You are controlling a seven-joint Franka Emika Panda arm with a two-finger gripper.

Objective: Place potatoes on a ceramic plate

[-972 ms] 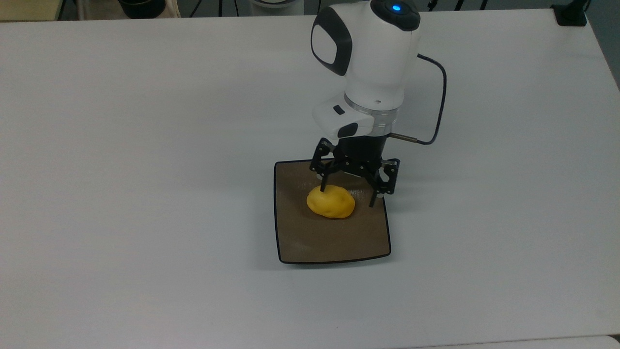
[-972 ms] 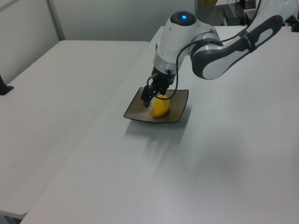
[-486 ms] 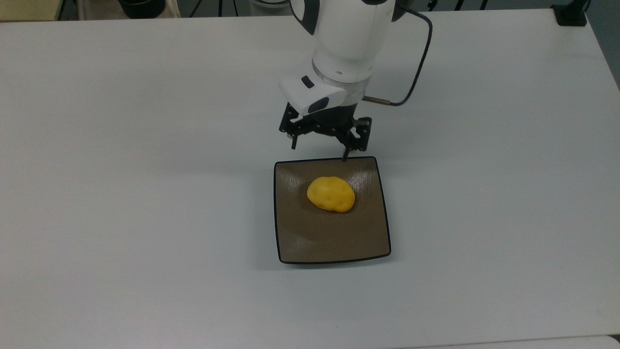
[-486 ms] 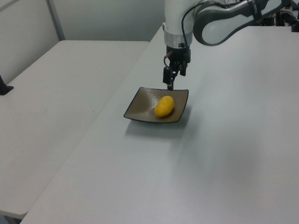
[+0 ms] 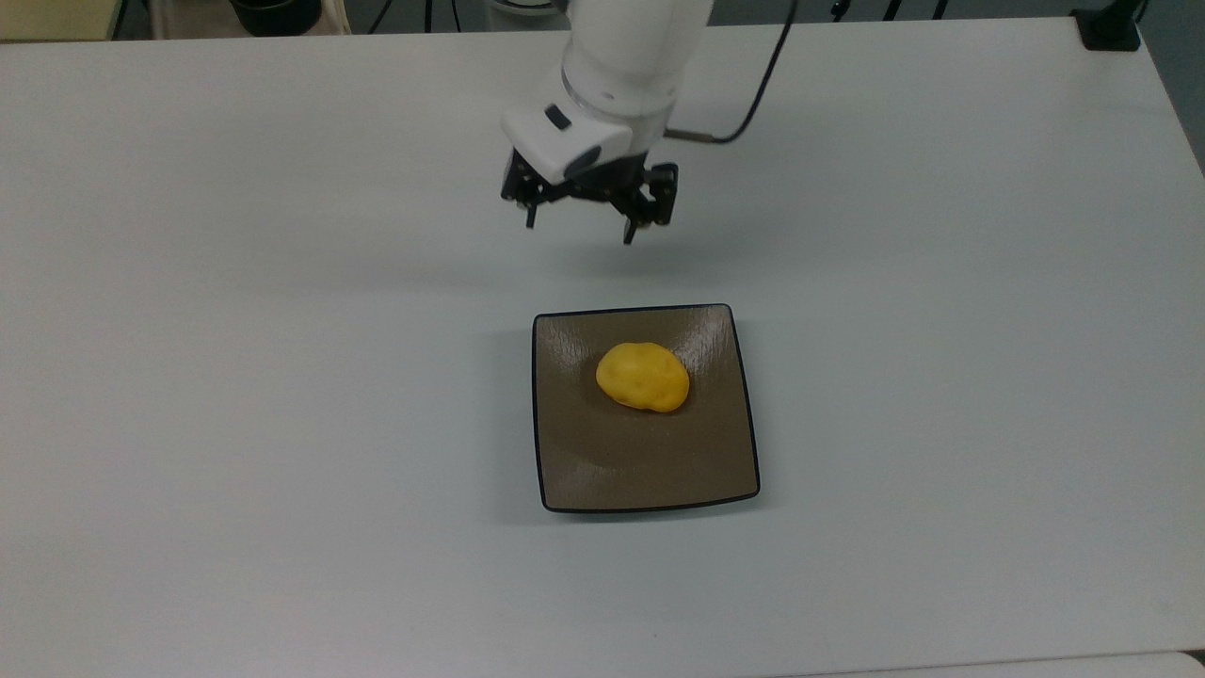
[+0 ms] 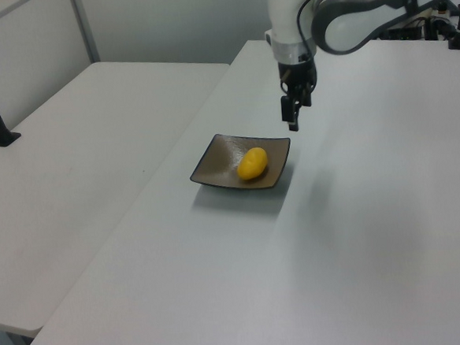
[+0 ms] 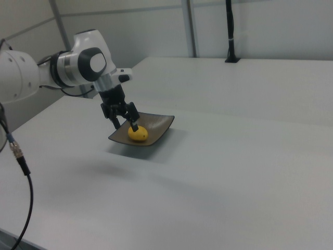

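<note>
Since a second ago your black two-finger end effector (image 5: 580,227) has lifted off the plate and pulled back toward the top view's upper edge; half a second ago it was still at the plate's far rim. It now hangs in the air over bare counter, well apart from the plate. Fingers are spread, nothing between them, tips pointing down. In the left view you see the end effector (image 6: 293,121) above and just to the right of the plate's far right corner. In the right view the end effector (image 7: 125,124) overlaps the plate's left side, but that is only line of sight.

White wrist and arm (image 5: 623,66) run up out of the top view's upper edge, with a thin black cable (image 5: 764,83) looping off the wrist's right side.

Bright yellow lumpy oval potato (image 5: 643,377) sits on the square glossy brown ceramic plate (image 5: 602,461) with its thin dark rim, a little toward the plate's far half in the top view, resting free. Plate has not shifted, but the potato has moved slightly toward its far rim.

Plate lies flat on the plain white counter (image 5: 282,377), roughly central in the top view.
</note>
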